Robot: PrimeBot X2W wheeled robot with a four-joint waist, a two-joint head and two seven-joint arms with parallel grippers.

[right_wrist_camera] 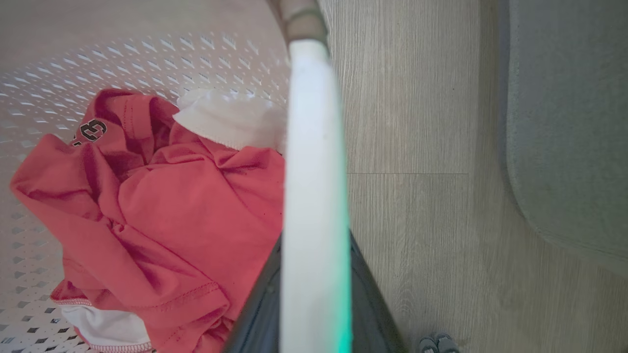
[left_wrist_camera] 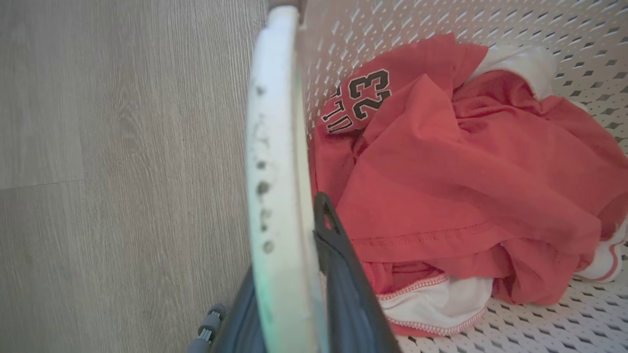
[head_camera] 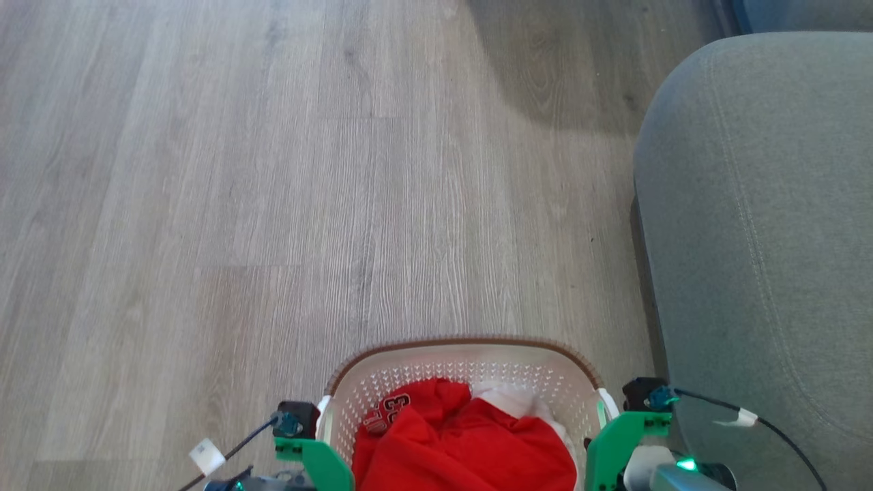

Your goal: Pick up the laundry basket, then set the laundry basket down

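Observation:
The laundry basket (head_camera: 470,351), white and perforated with a brown rim, sits at the bottom middle of the head view. It holds a red garment (head_camera: 470,436) printed with "23" and some white cloth. My left gripper (head_camera: 310,443) is at its left side and my right gripper (head_camera: 617,429) at its right side. In the left wrist view my left gripper (left_wrist_camera: 289,245) is shut on the white left handle (left_wrist_camera: 274,122), with one dark finger (left_wrist_camera: 338,255) inside the basket. In the right wrist view my right gripper (right_wrist_camera: 314,274) is shut on the white right handle (right_wrist_camera: 314,122). I cannot tell whether the basket touches the floor.
A grey upholstered seat (head_camera: 757,239) stands close on the right, a narrow strip of floor away from the basket's right side (right_wrist_camera: 569,122). Pale wood floor (head_camera: 273,204) stretches ahead and to the left. Thin black cables trail from both wrists.

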